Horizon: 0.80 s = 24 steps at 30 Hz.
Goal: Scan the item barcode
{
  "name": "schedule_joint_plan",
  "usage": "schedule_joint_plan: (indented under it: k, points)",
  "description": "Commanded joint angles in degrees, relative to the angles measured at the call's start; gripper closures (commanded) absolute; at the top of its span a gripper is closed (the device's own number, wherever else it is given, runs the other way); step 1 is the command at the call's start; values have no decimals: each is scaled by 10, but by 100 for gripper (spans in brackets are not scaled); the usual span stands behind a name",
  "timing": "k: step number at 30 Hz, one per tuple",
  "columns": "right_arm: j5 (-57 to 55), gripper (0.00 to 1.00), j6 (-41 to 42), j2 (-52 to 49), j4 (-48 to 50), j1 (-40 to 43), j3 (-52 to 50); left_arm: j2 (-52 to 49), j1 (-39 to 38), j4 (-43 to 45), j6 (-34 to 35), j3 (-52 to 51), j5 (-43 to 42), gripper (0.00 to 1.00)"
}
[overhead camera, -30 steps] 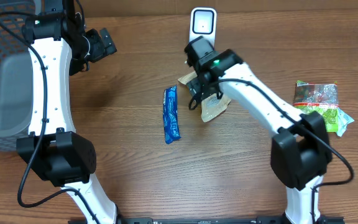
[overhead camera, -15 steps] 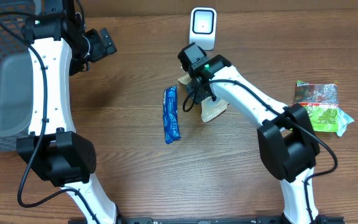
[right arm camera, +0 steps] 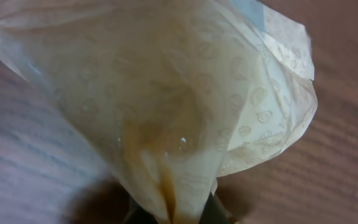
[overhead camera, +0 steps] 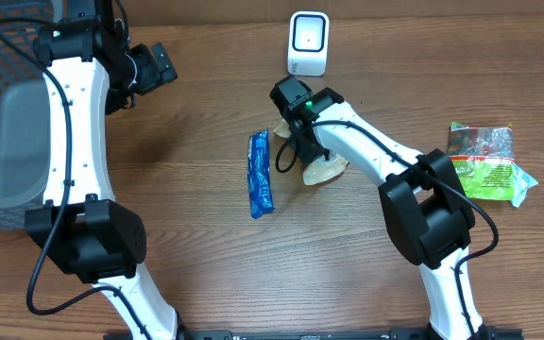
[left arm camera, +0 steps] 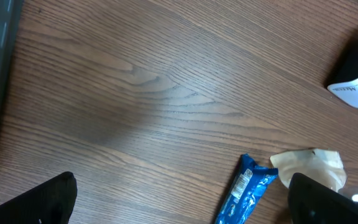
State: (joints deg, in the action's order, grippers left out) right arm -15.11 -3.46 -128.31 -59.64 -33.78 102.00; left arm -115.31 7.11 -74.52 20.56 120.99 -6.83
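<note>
Item: tan film pouch, centre of frame just below the white scanner, pinched at one edge by the right end effector; left end effector spread wide, upper left; risk: slack film may slip free or fold over its barcode.

White arm links, black joints, black cables, black left gripper

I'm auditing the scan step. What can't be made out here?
Barcode on the tan packet: right wrist view blurred, too close; overhead, the arm partly covers it.
Grip of the right claw: right wrist view, cut by bottom edge.
Print on the blue bar: left wrist view, too small.
</note>
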Motion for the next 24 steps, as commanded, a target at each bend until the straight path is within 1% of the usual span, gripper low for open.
schedule_joint_plan:
  k: [1, 2, 6, 10, 16, 17, 21, 24]
  points:
    - [58, 96, 17, 24, -29, 4, 23, -2, -2, 2, -13, -2, -2, 0]
    - [82, 96, 17, 31, -39, 7, 32, -2, -2, 2, -13, -2, -2, 0]
    - [251, 96, 8, 78, -90, 39, 91, -2, -2, 2, -13, -2, -2, 1]
    - [467, 96, -16, 119, -103, 92, 127, -2, -2, 2, -13, -2, -2, 0]
    - [808, 96, -49, 142, -106, 192, 127, -2, -2, 2, -13, -2, -2, 0]
    - [843, 96, -50, 140, -110, 206, 127, -2, -2, 2, -13, -2, -2, 0]
    - [913, 96, -50, 140, -127, 247, 127, -2, -2, 2, -13, -2, -2, 0]
    - [955, 96, -50, 140, -136, 257, 127, -2, -2, 2, -13, -2, -2, 0]
